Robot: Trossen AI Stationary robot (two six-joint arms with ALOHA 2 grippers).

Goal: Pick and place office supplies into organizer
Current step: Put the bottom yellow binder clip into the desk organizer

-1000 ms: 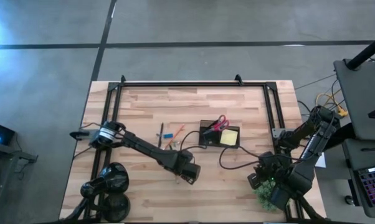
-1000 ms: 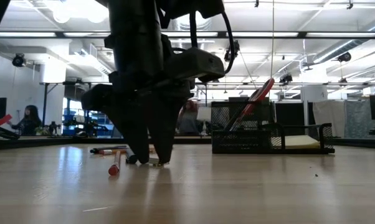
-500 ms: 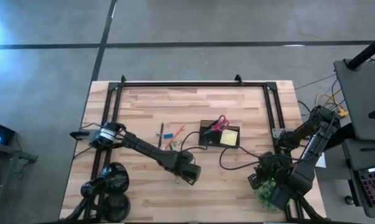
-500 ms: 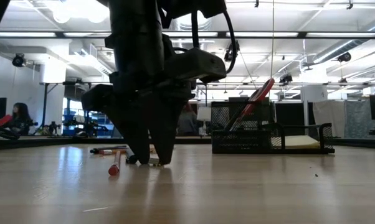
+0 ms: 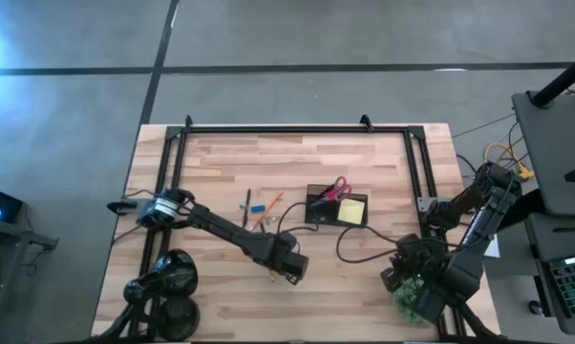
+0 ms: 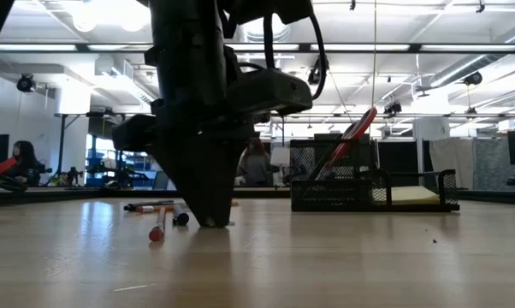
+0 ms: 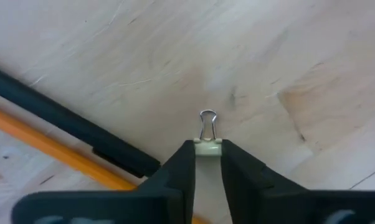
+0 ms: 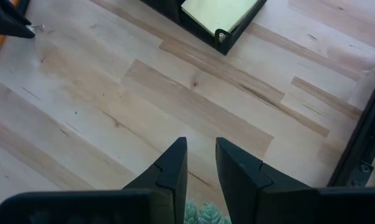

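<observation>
**Binder clip pinched at the desk, lift comes next**

I have the left gripper [image 7: 207, 163] down at the desk [image 5: 364, 287], in the open stretch nearer the front edge than the organizer [image 5: 336, 207]. Through the left wrist camera its fingers [image 7: 178, 171] are drawn in narrow on a small pale binder clip [image 7: 207, 142], the clip body squeezed between the tips and its wire loop poking out ahead of them. From the low camera the fingertips look as if they touch the wood, so I judge the clip is gripped but not yet raised.

Beside the gripper lie an orange pencil [image 7: 63, 155] and a dark pen [image 7: 69, 127], close together and running slantwise. The scissors [image 5: 337, 187] already stand in the organizer, and the yellow note pad [image 5: 352, 209] lies in its other compartment. More pencils and a blue piece [image 5: 257, 207] wait on the desk farther back.

To do this well, I would raise the arm straight up before moving sideways, so the fingers do not drag the pencil or pen along. The hold is only on the clip's narrow body, so I would keep the squeeze firm and travel slowly; a slip seems the main risk. Then carry it over the organizer's rim and release low inside.

The right gripper [image 8: 201, 163] waits near the desk's right front corner, its fingers slightly apart and holding nothing.
</observation>
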